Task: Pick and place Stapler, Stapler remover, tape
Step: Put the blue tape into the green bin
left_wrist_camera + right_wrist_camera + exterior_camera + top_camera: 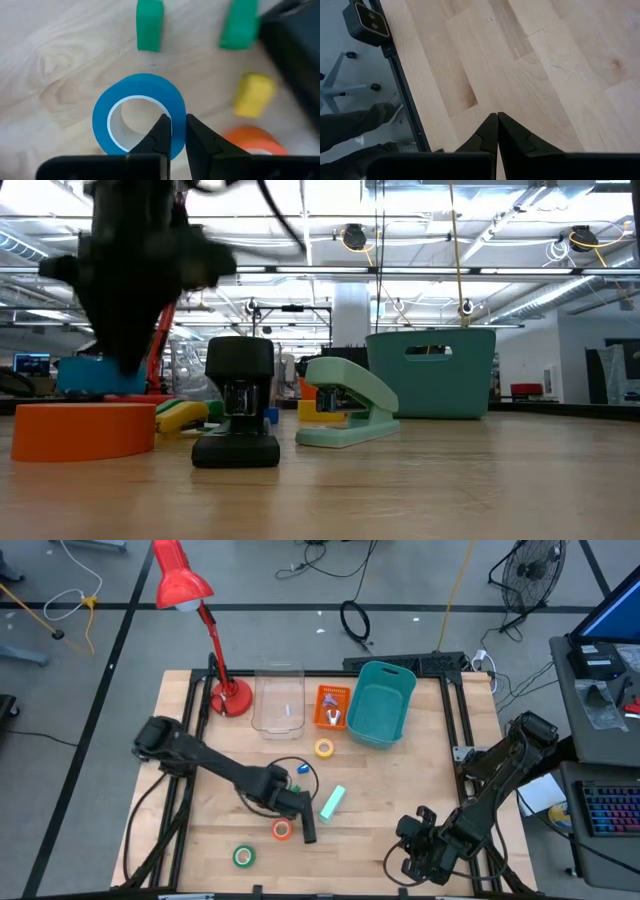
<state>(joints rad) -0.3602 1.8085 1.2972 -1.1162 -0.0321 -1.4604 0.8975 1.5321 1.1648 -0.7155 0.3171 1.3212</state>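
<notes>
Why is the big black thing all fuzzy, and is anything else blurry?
Low view: the left arm sits close to the camera, so it smears, and the orange tape looks soft. Left wrist view: the green blocks are blurry, but the blue tape looks sharp.

The tape rolls were blue [139, 117], orange [282, 830], green [244, 857] and yellow [324, 748]. The stapler [345, 415] was mint green, the bin [380, 703] teal, the lamp [195, 615] red, the worktop [380, 790] pale wood-grain.
</notes>
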